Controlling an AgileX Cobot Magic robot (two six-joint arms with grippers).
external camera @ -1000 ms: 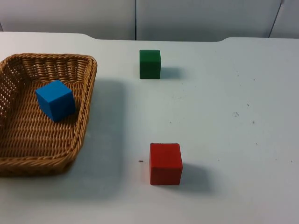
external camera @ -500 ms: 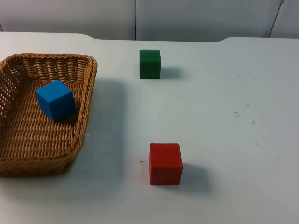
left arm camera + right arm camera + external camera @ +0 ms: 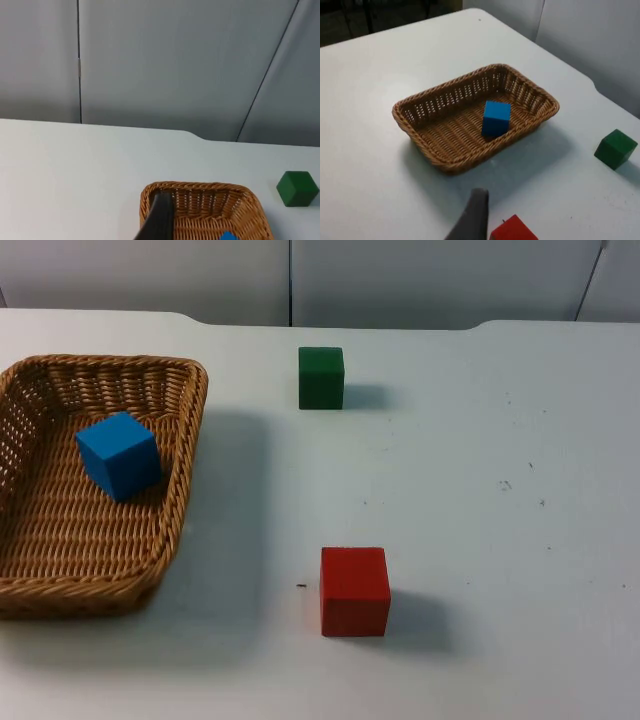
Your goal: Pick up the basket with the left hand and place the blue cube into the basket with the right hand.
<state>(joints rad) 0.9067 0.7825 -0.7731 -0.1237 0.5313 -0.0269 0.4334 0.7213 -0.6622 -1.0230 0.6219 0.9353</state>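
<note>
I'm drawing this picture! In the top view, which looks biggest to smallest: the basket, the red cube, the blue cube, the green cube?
1. basket, by far the biggest.
2. red cube and blue cube look about alike; red sits nearer the camera, so I won't rank them.
3. green cube looks smallest, but it is farthest away.

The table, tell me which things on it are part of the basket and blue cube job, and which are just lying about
Part of the job:
- basket, wicker
- blue cube, inside the basket, near its right wall

Just lying about:
- green cube, on the table toward the partition wall
- red cube, on the table nearer the camera, right of the basket
</note>
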